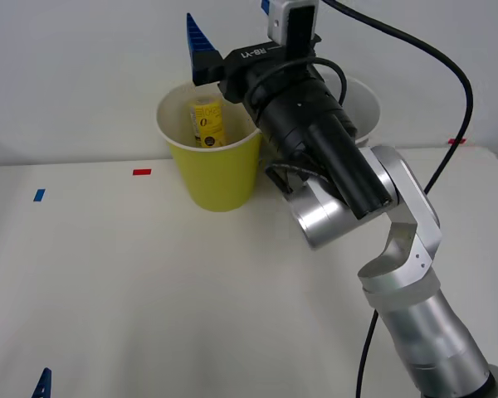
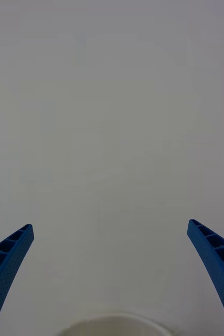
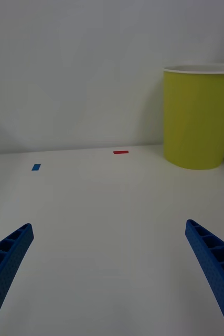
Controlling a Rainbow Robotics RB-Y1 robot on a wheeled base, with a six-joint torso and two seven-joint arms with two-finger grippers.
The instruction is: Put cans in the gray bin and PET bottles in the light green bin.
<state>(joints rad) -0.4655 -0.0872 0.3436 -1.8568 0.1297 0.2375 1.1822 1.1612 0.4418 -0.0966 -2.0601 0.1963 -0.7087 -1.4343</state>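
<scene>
The right claw [image 1: 201,51], with ribbed blue fingers spread wide and holding nothing, hangs over the far rim of the light green bin [image 1: 216,170]. This smooth, tapered round bucket stands at the far edge of the pale desk [image 1: 149,282]. The small bottle [image 1: 206,123], yellow-labelled, stands inside it against the white wall. The gray bin [image 1: 367,104] sits just right, mostly hidden by the arm. The left claw [image 3: 112,273] rests released, near left, above bare desk.
</scene>
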